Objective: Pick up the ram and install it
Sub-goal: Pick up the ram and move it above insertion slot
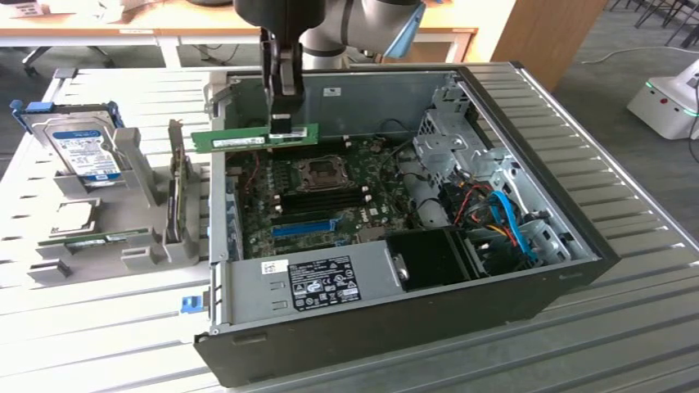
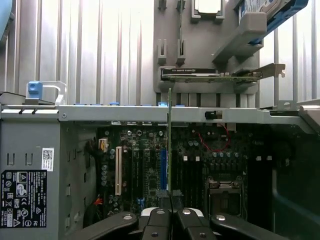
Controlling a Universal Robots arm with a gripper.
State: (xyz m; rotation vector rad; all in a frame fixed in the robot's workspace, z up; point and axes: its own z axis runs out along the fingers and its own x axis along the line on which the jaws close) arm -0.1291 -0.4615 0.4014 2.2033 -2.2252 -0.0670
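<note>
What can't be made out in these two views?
- Exterior view: print on the ram label, too small.
- Wrist view: ram chips, hidden because it is edge-on.
- Exterior view: upper arm, cut off by the top edge.
- Exterior view: which memory slots are free, too dark and small.

You have the ram [image 1: 245,139], a long, thin green circuit-board stick with a pale label strip along its face, clamped in the shut pincer [image 1: 281,128], gripped nearer its end toward the exterior view's right. It hangs level on its long edge with its faces upright, held up above the motherboard [image 1: 327,192] inside the open computer case [image 1: 568,246]. In the wrist view you see the ram [image 2: 169,140] edge-on, a straight thin green line running out from the pincer [image 2: 171,215].
</note>
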